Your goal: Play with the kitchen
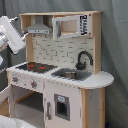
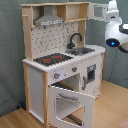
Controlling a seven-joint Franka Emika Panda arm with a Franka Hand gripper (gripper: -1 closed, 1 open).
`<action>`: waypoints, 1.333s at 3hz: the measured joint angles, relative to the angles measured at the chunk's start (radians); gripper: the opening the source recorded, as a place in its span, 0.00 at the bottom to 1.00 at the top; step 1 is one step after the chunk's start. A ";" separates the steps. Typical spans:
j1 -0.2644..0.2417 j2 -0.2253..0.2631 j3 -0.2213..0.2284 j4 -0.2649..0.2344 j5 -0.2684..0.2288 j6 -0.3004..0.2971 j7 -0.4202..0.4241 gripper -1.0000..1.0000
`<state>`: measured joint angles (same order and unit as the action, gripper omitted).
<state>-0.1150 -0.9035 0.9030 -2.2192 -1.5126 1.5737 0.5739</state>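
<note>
One oven door (image 2: 75, 102) hangs open on the kitchen (image 2: 62, 55).

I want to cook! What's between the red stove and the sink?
Nothing: in both exterior views, bare white counter separates the hob from the sink.
</note>
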 joint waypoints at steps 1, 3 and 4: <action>0.001 -0.042 -0.057 -0.004 0.079 -0.009 0.053 1.00; 0.029 -0.085 -0.208 -0.004 0.183 -0.004 0.126 1.00; 0.083 -0.117 -0.284 -0.026 0.222 -0.004 0.136 1.00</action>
<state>-0.0324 -1.0205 0.6186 -2.2450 -1.2902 1.5695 0.7101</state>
